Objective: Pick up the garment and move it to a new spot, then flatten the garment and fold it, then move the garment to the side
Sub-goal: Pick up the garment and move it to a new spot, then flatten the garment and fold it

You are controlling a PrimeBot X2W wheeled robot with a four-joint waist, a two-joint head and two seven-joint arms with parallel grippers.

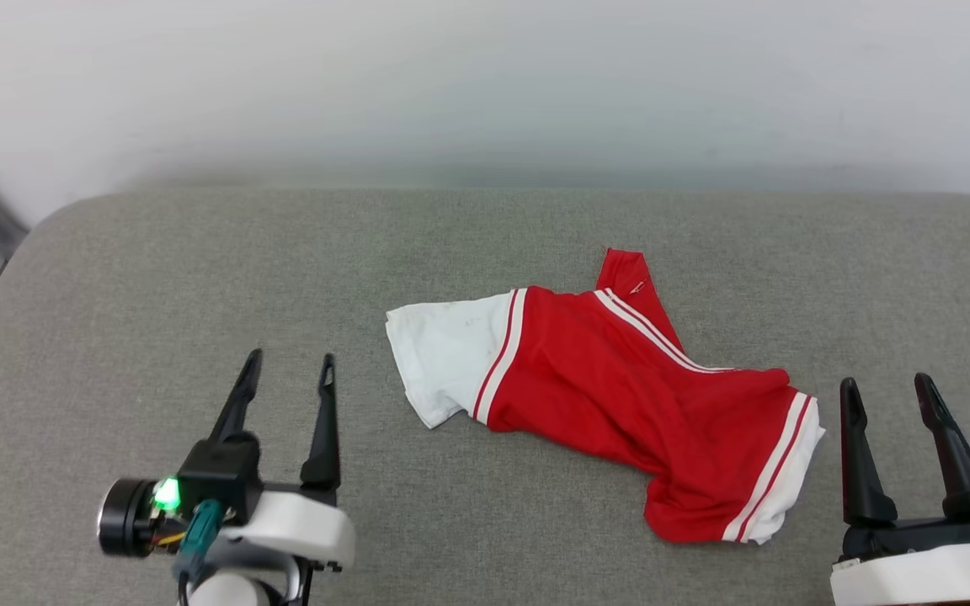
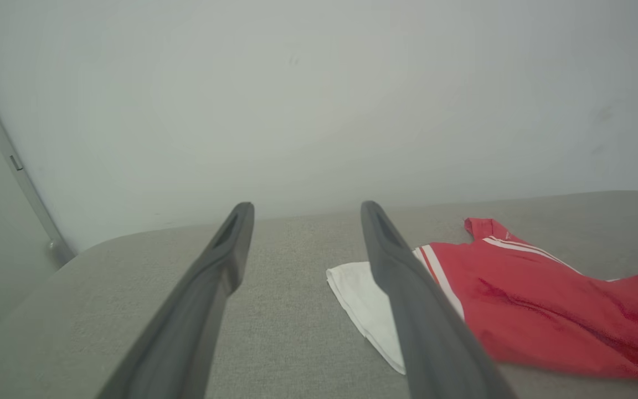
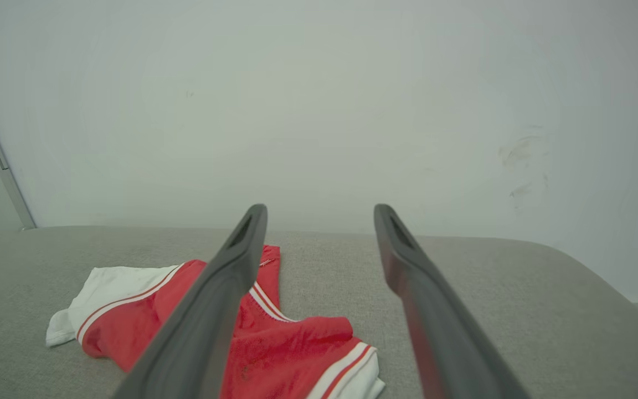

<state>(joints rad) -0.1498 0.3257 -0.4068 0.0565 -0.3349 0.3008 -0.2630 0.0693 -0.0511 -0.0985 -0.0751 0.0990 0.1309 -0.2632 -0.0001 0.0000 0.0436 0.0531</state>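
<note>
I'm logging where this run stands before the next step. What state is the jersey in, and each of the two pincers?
garment: crumpled and unfolded, lying loose on the grey padded surface, not held.
left pincer: open, gripping nothing, off to the garment's left.
right pincer: open, gripping nothing, beside the garment's right end.

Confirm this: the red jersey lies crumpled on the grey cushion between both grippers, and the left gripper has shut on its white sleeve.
No. The head view shows the left gripper open, apart from the white sleeve. The jersey does lie crumpled on the grey cushion between it and the right gripper.
</note>
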